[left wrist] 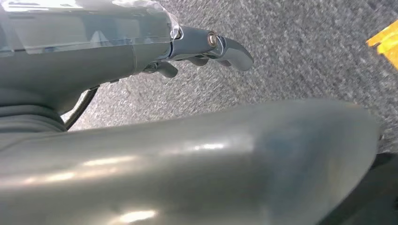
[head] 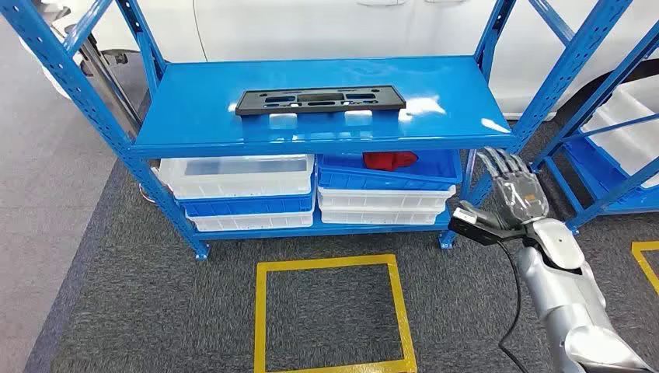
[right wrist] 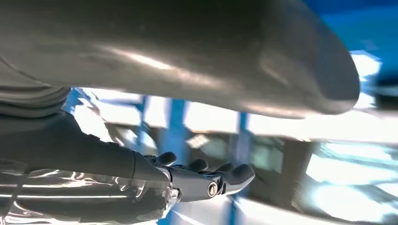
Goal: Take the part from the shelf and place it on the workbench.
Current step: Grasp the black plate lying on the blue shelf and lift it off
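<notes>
A long flat black plastic part [head: 320, 100] with cut-outs lies across the top of the blue shelf [head: 194, 116]. My right hand [head: 515, 184] is raised at the shelf's right front post, below shelf height and apart from the part, fingers stretched out and holding nothing. Its thick thumb [right wrist: 291, 61] and dark fingers [right wrist: 206, 180] appear in the right wrist view against blurred blue shelf posts. My left hand [left wrist: 197, 47] hangs over grey carpet in the left wrist view, fingers loosely curled, with nothing in it.
Under the shelf top sit white trays [head: 237, 176] and blue bins [head: 388, 172], one holding a red item [head: 388, 160]. A yellow taped square [head: 330, 315] marks the carpet in front. A second blue rack [head: 622, 140] stands at the right, a white car behind.
</notes>
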You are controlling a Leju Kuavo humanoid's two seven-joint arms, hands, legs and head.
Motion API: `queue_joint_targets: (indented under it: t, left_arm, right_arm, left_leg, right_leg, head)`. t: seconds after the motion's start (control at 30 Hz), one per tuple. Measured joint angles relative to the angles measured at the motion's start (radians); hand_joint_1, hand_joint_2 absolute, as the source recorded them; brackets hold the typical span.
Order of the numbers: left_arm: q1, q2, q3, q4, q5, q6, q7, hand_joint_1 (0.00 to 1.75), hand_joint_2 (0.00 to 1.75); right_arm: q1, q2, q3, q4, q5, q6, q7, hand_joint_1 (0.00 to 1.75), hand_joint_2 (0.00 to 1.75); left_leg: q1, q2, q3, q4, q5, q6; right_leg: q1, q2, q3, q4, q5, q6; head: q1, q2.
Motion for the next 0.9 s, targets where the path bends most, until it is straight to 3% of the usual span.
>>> queue_joint_targets:
  t: [0.07,0.1,0.13,0.17,0.2,0.27,0.33,0.43,0.5,0.6,0.63,0.67,0.7,0.8,0.83,0.9]
  left_arm:
    - [0.000,0.000,0.000,0.000,0.000,0.000,-0.001,0.00,0.00]
    - [-0.001,0.000,0.000,0.000,0.001,-0.001,-0.002,0.00,0.00]
    - [0.000,0.000,0.000,0.000,0.002,-0.001,-0.003,0.00,0.00]
    - [0.000,0.000,0.000,0.000,0.003,-0.002,-0.004,0.00,0.00]
    - [0.000,-0.001,0.000,0.000,0.004,-0.002,-0.004,0.00,0.00]
    - [-0.001,-0.001,0.000,0.000,0.004,-0.002,-0.004,0.00,0.00]
    - [-0.003,-0.001,0.000,0.000,0.003,0.000,0.002,0.00,0.00]
    - [-0.006,-0.001,0.000,0.000,0.004,0.005,0.012,0.00,0.00]
    - [-0.008,-0.001,0.000,0.000,0.006,0.006,0.013,0.00,0.00]
    - [-0.013,-0.001,0.000,0.000,0.007,0.004,0.014,0.00,0.00]
    - [-0.013,-0.001,0.000,0.000,0.007,0.003,0.015,0.00,0.00]
    - [-0.013,-0.001,0.000,0.000,0.007,0.002,0.015,0.00,0.00]
    - [-0.013,-0.001,0.000,0.000,0.008,0.001,0.016,0.00,0.00]
    - [-0.014,0.000,0.000,0.000,0.008,0.000,0.018,0.00,0.00]
    - [-0.014,0.000,0.000,0.000,0.008,0.000,0.019,0.00,0.00]
    - [-0.013,0.000,0.000,0.000,0.009,0.000,0.022,0.00,0.00]
  right_arm:
    - [-0.001,0.000,0.046,-0.023,-0.004,0.009,0.003,0.00,0.00]
    - [-0.003,0.000,0.091,-0.047,-0.007,0.018,0.005,0.00,0.00]
    - [-0.005,0.000,0.135,-0.069,-0.012,0.028,0.007,0.00,0.00]
    - [-0.012,0.000,0.179,-0.090,-0.017,0.041,0.009,0.00,0.00]
    - [-0.025,0.000,0.222,-0.110,-0.024,0.054,0.012,0.00,0.00]
    - [-0.067,0.000,0.303,-0.140,-0.039,0.083,0.015,0.00,0.00]
    - [-0.124,0.004,0.384,-0.151,-0.060,0.114,0.016,0.00,0.00]
    - [-0.214,0.027,0.496,-0.147,-0.093,0.156,0.017,0.00,0.00]
    - [-0.283,0.060,0.561,-0.133,-0.118,0.183,0.024,0.00,0.00]
    - [-0.373,0.117,0.649,-0.096,-0.152,0.215,0.036,0.00,0.00]
    - [-0.390,0.134,0.674,-0.082,-0.159,0.220,0.039,0.00,0.00]
    - [-0.402,0.149,0.694,-0.068,-0.165,0.222,0.041,0.00,0.00]
    - [-0.411,0.162,0.711,-0.056,-0.171,0.223,0.042,0.00,0.00]
    - [-0.443,0.193,0.747,-0.026,-0.184,0.220,0.043,0.00,0.00]
    - [-0.454,0.202,0.759,-0.016,-0.188,0.219,0.041,0.00,0.00]
    - [-0.470,0.214,0.779,0.004,-0.198,0.217,0.036,0.00,0.00]
  left_leg:
    - [0.000,0.000,0.000,0.001,0.000,0.000]
    - [0.000,0.000,-0.001,0.002,0.000,0.001]
    - [0.000,0.000,-0.002,0.003,-0.001,0.000]
    - [0.000,0.000,-0.002,0.006,-0.002,-0.001]
    - [0.000,-0.001,-0.002,0.009,-0.005,-0.003]
    - [0.000,-0.001,-0.003,0.018,-0.011,-0.009]
    - [-0.002,-0.002,-0.009,0.028,-0.016,-0.018]
    - [-0.004,-0.002,-0.016,0.030,-0.016,-0.033]
    - [-0.002,-0.002,-0.030,0.059,-0.037,-0.046]
    - [0.004,-0.002,-0.115,0.241,-0.128,-0.063]
    - [0.006,-0.002,-0.144,0.301,-0.147,-0.065]
    - [0.007,-0.001,-0.159,0.328,-0.147,-0.067]
    - [0.008,-0.001,-0.154,0.313,-0.127,-0.067]
    - [0.010,-0.001,-0.060,0.108,-0.027,-0.060]
    - [0.008,-0.001,-0.037,0.059,-0.013,-0.055]
    - [0.005,-0.002,-0.023,0.031,-0.014,-0.044]
  right_leg:
    - [-0.001,0.000,-0.038,0.080,-0.035,0.004]
    - [-0.002,0.000,-0.072,0.149,-0.061,0.006]
    - [-0.003,0.000,-0.096,0.194,-0.071,0.009]
    - [-0.004,0.000,-0.102,0.201,-0.061,0.010]
    - [-0.006,0.000,-0.088,0.166,-0.031,0.010]
    - [-0.009,0.000,-0.024,0.028,0.039,0.008]
    - [-0.005,0.001,0.012,-0.056,0.066,-0.001]
    - [-0.001,0.004,0.008,-0.065,0.067,-0.019]
    - [-0.004,0.004,0.007,-0.071,0.072,-0.032]
    - [-0.005,0.004,0.006,-0.073,0.075,-0.043]
    - [-0.004,0.003,0.007,-0.073,0.075,-0.044]
    - [-0.003,0.003,0.007,-0.072,0.074,-0.044]
    - [-0.003,0.002,0.007,-0.072,0.074,-0.043]
    - [-0.001,0.003,0.009,-0.068,0.069,-0.036]
    - [0.000,0.003,0.008,-0.067,0.068,-0.032]
    - [0.004,0.004,0.008,-0.070,0.068,-0.022]
  head:
    - [0.000,0.000]
    - [0.000,0.000]
    - [0.000,0.000]
    - [0.000,0.000]
    - [0.000,0.000]
    - [0.000,0.000]
    - [0.000,0.000]
    - [0.000,0.000]
    - [0.000,0.000]
    - [0.000,0.000]
    - [0.000,0.000]
    - [0.000,0.000]
    - [0.000,0.000]
    - [0.000,0.000]
    - [0.000,0.000]
    - [0.000,0.000]
